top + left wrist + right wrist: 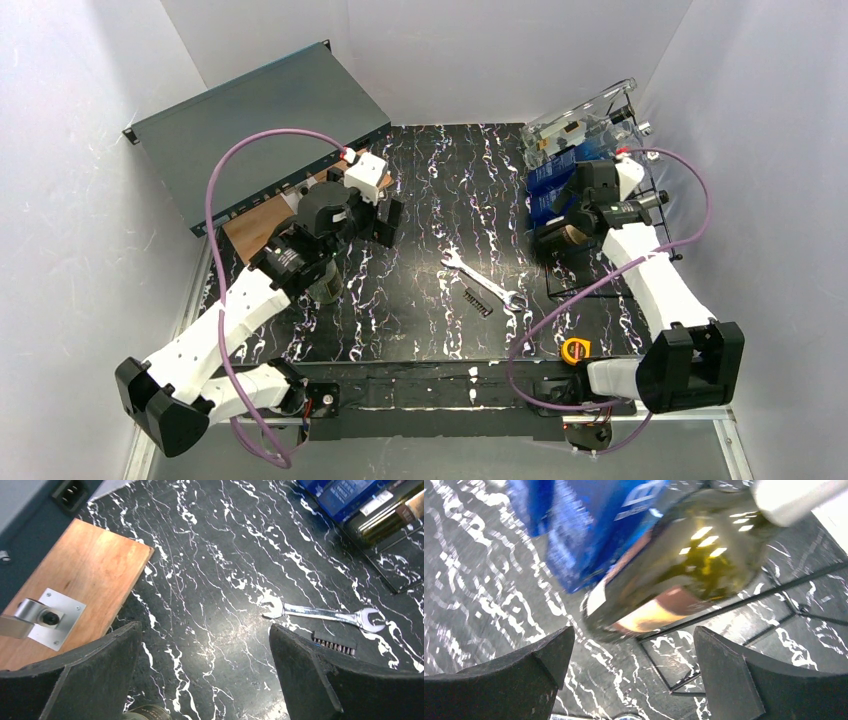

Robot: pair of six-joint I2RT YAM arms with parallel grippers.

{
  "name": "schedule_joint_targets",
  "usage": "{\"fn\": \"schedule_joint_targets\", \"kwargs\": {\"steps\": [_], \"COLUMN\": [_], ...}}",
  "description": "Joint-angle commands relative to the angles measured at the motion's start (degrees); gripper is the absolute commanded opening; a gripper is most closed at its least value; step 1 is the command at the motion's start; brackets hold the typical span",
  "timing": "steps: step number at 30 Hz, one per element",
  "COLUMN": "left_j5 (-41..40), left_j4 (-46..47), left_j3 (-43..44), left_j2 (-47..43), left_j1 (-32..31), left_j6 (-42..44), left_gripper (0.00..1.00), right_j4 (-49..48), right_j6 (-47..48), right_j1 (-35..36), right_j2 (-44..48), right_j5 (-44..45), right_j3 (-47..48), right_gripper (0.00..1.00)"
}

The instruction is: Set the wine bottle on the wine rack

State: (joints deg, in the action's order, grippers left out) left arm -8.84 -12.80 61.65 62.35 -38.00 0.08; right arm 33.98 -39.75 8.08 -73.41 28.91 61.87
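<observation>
The wine bottle is dark green glass with a copper label. It lies on its side across the black wire wine rack at the table's right, next to a blue box. My right gripper is open and empty just off the bottle's base, not touching it; it also shows in the top view. The bottle and rack show far off in the left wrist view. My left gripper is open and empty above the marble table, near the wooden board.
A wrench and a black bit holder lie mid-table. A dark grey metal case leans at back left. Clear glass bottles lie on the rack at back right. A yellow tape measure sits near the right base. A greenish round object sits under the left arm.
</observation>
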Motion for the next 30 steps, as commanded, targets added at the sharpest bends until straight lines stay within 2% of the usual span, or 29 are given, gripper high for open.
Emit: {"fn": "schedule_joint_targets", "kwargs": {"steps": [1,4,9,15,22,26,30], "left_j5": [-3.69,-4.16,-4.62,-8.51,-19.94,-25.58,-27.31], "left_j4": [1.80,-0.86,-9.79,-24.06,-41.73,-45.68,-47.37], "left_j3": [0.01,2.24,7.93,17.00,24.72,25.03,23.98], "left_j2": [-3.09,-2.69,-4.89,-9.64,-10.57,-10.68,-8.92], "left_j1": [-0.23,-0.22,-0.23,-0.13,-0.13,-0.13,-0.19], "left_j6": [1.15,-1.24,-7.99,-10.90,-19.93,-22.84,-25.22], "left_gripper": [0.98,0.98,0.98,0.98,0.98,0.98,0.98], "right_j4": [-6.50,-9.88,-9.61,-10.58,-14.75,-16.94,-17.19], "right_j6": [10.29,14.53,20.28,22.52,19.98,18.07,15.69], "right_j1": [5.39,7.88,8.10,8.06,8.09,8.29,8.43], "right_j2": [3.12,3.02,0.36,1.51,4.94,4.71,3.14], "right_j5": [-4.90,-12.91,-30.65,-33.66,-38.99,-42.58,-46.58], "right_j3": [2.13,1.64,3.13,2.19,-2.06,-4.70,-5.66], "right_gripper": [0.98,0.98,0.98,0.98,0.98,0.98,0.98]}}
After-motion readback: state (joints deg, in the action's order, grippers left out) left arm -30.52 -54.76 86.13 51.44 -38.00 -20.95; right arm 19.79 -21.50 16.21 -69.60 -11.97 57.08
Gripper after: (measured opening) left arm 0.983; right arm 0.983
